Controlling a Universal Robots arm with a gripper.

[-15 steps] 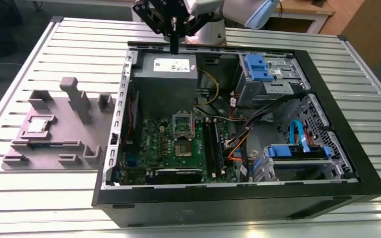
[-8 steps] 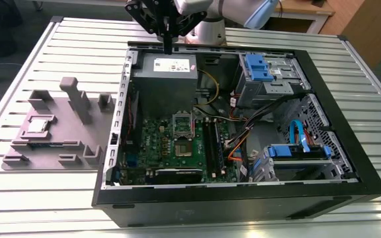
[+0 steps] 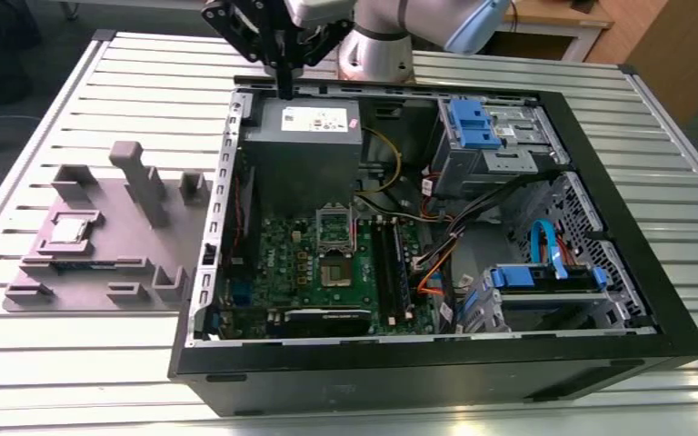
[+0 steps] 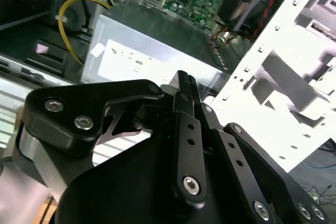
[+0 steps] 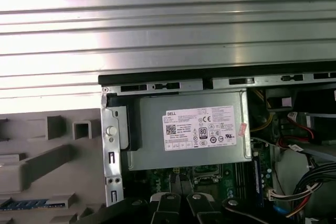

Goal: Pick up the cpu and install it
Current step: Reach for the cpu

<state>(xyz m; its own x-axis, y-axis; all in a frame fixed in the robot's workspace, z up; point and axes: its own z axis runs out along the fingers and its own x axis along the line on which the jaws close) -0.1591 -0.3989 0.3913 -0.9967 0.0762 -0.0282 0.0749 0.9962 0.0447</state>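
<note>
By my reading the pickup had not begun. The cpu (image 3: 68, 227) lay flat in a recess of the grey fixture tray (image 3: 94, 282) on the desk (image 3: 94, 381). The tray sat beside the open computer case (image 3: 622, 272), on the exterior view's left, well apart from the claw (image 3: 284, 89). The claw was closed, gripping nothing. The arm held it pointing straight down over the far edge of the power supply (image 3: 301, 154). Fetching the chip would call for the claw to spread and cross to the tray.
</note>
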